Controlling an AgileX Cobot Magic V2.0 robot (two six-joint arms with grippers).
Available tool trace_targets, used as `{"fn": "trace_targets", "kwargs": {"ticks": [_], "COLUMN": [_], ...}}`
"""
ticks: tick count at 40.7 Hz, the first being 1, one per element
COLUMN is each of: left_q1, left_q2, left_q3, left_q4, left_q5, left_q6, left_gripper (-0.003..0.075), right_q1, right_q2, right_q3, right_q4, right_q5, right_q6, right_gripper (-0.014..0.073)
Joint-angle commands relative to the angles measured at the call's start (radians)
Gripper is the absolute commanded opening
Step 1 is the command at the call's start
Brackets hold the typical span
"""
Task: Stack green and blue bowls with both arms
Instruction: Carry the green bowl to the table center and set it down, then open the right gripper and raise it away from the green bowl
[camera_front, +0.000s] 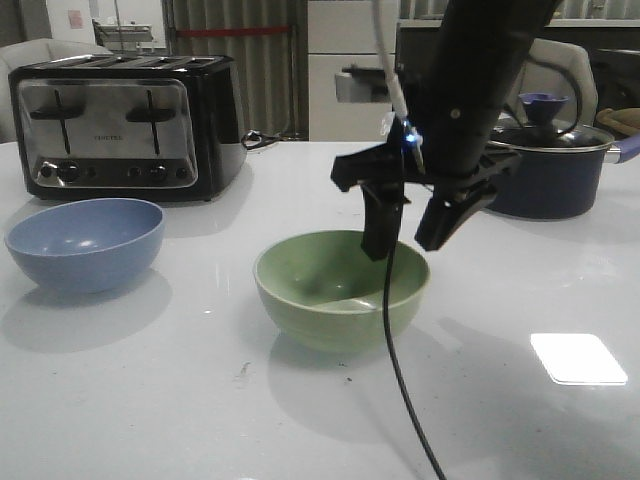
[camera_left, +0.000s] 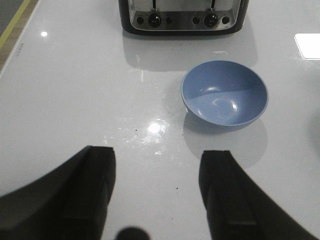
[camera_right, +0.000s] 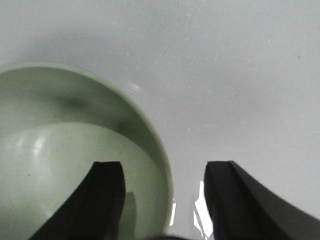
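Note:
The pale green bowl (camera_front: 340, 288) sits upright on the white table in the middle of the front view. My right gripper (camera_front: 408, 238) is open and hangs just above the bowl's far right rim, one finger over the inside and one outside; the right wrist view shows the rim (camera_right: 162, 150) between its open fingers (camera_right: 165, 170). A thin black cable trails down from this arm across the bowl. The dusty blue bowl (camera_front: 85, 243) stands to the left, empty. The left wrist view shows the blue bowl (camera_left: 224, 93) ahead of my open, empty left gripper (camera_left: 157, 157). The left arm is out of the front view.
A black and silver toaster (camera_front: 125, 125) stands at the back left, behind the blue bowl. A dark lidded pot (camera_front: 550, 160) with a blue knob stands at the back right, behind my right arm. A bright light patch (camera_front: 578, 358) lies on the table at right.

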Motion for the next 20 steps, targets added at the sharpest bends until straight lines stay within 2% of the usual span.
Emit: {"fn": "trace_targets", "kwargs": {"ticks": [1, 10, 20], "left_q1": [0.002, 0.002, 0.002], "left_q2": [0.005, 0.005, 0.005], "left_q3": [-0.03, -0.03, -0.03], "left_q4": [-0.009, -0.009, -0.009], "left_q5": [-0.062, -0.062, -0.062], "left_q6": [-0.001, -0.001, -0.001], "left_gripper": [0.0442, 0.0442, 0.0442], "right_q1": [0.008, 0.031, 0.031], "right_q2": [-0.147, -0.409, -0.754], "right_q3": [-0.002, 0.159, 0.411], "right_q4": [0.006, 0.006, 0.005], "right_q5": [-0.044, -0.111, -0.147], "right_q6": [-0.054, -0.106, -0.121], "right_gripper": [0.0477, 0.0477, 0.0477]}}
